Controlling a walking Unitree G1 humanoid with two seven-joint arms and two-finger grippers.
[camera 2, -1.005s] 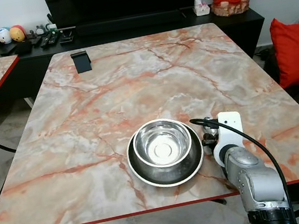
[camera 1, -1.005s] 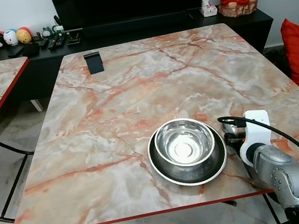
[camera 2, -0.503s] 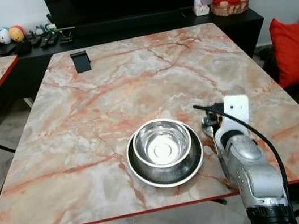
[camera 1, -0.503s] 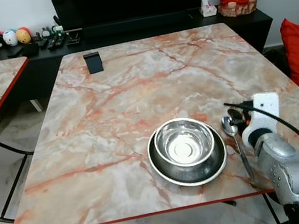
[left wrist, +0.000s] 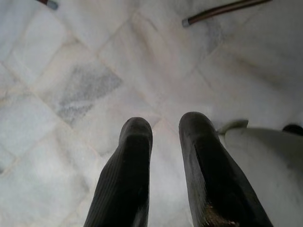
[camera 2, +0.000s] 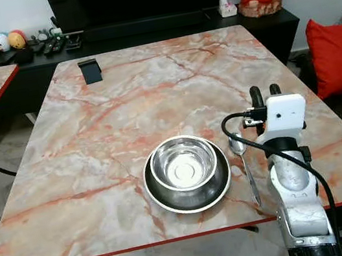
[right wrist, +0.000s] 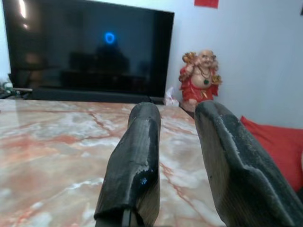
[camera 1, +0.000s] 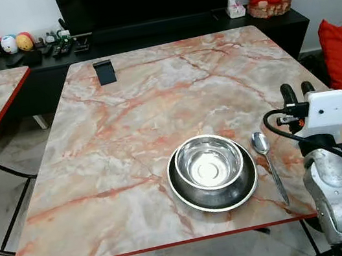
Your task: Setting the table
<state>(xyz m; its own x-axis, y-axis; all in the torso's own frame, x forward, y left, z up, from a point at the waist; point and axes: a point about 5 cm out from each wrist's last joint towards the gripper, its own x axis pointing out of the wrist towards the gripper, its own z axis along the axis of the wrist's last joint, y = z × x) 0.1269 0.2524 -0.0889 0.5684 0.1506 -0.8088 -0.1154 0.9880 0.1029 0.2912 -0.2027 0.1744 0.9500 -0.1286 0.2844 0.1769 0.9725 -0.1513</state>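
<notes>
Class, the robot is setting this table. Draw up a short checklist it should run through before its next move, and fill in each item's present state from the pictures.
1. Bowl sits inside the plate: ok.
2. Spoon lies flat on the table, right of the plate, not touching it: ok.
3. Right gripper empty, jaws apart, raised off the spoon: ok.
4. Left gripper idle over the floor, jaws empty: ok.
5. More cutlery to lay: cannot tell.
</notes>
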